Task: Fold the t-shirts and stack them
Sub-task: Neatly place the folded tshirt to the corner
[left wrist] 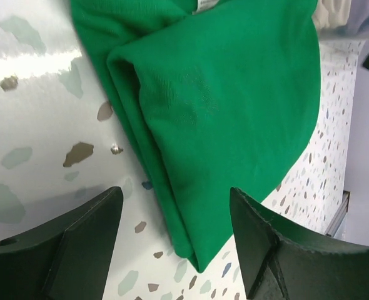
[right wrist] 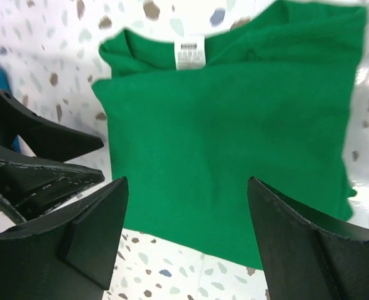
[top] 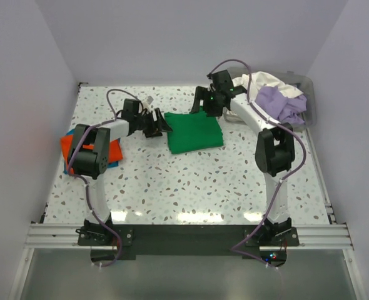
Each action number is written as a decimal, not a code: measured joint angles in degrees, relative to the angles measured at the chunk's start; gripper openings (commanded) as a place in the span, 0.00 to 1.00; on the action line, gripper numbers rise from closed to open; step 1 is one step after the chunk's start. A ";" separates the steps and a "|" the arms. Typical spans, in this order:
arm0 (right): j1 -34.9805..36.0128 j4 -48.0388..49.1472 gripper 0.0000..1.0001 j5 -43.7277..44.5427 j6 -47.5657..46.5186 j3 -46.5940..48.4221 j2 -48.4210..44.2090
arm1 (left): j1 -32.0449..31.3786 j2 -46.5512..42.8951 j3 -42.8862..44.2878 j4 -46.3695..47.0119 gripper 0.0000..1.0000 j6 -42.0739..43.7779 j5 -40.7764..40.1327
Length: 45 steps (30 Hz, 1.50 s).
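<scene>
A bright green t-shirt point(top: 194, 132) lies folded into a rectangle on the speckled table, its neck label toward the far side. My left gripper point(top: 160, 124) hovers at its left edge, open and holding nothing. In the left wrist view the green t-shirt point(left wrist: 234, 106) has its folded corner between the spread fingers of the left gripper point(left wrist: 175, 194). My right gripper point(top: 204, 105) hangs over the shirt's far edge, open too. The right wrist view has the right gripper point(right wrist: 187, 181) above the green t-shirt point(right wrist: 234, 137). Orange point(top: 67, 145) and blue point(top: 114, 162) t-shirts lie at the left under the left arm.
A clear plastic bin point(top: 311, 115) stands at the back right, holding a white t-shirt point(top: 266, 80) and a lavender t-shirt point(top: 283, 103). White walls close in the table on three sides. The left gripper's fingers point(right wrist: 40, 156) show at the left of the right wrist view.
</scene>
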 measured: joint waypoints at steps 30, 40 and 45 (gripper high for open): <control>1.86 0.28 0.78 -0.48 -0.04 -8.81 5.79 | -0.28 1.64 -11.10 25.66 0.72 -7.28 2.54; 1.81 0.96 0.78 -0.94 -0.02 -9.53 5.49 | -4.98 6.47 -7.06 30.25 0.62 -9.46 0.68; 1.81 3.15 0.77 -1.25 -0.02 -11.76 4.39 | -7.30 8.24 -4.13 29.40 0.52 -9.44 -0.50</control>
